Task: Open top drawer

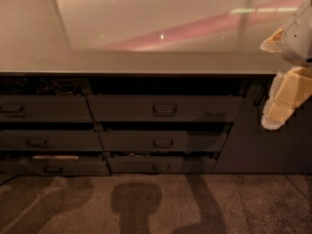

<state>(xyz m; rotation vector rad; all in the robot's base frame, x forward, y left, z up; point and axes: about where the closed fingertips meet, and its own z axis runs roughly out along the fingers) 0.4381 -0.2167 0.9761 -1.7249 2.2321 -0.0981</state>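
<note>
Counter [146, 62]; top drawer [165, 108] horizontal; tool [279, 101] right.

a long grey surface [146, 62] fills the upper half of the frame, its glossy top catching a pink streak of light. under its front edge, mid-frame, sits the top drawer [209, 108], a wide dark grey front with a loop handle [165, 109] at its centre and a dark gap above it. two slimmer drawers [126, 141] stack below it, and three left drawers [53, 108] stand beside them. the gripper [280, 104], pale yellow and white, hangs at the right edge, just beside the top drawer's right end. shadows [136, 199] fall on the speckled floor [258, 204]
</note>
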